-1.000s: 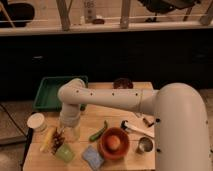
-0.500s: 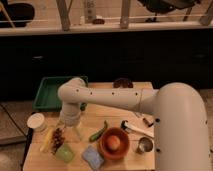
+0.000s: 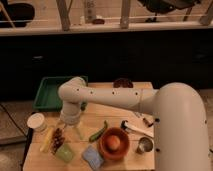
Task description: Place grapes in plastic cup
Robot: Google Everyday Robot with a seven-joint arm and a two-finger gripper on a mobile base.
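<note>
One arm (image 3: 102, 95) folded low, jaws spread just beside grapes (image 3: 58, 140)

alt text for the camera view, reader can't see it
A white robot arm reaches across a wooden table, its gripper close by the dark grapes, which lie beside a yellow corn cob. A light-green plastic cup stands near them, with an orange bowl and metal cup farther along.

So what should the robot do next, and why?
Probably lower the gripper down around the grapes. Its jaws look open and hang just above the grapes, which lie on the table next to the plastic cup, not in it.
</note>
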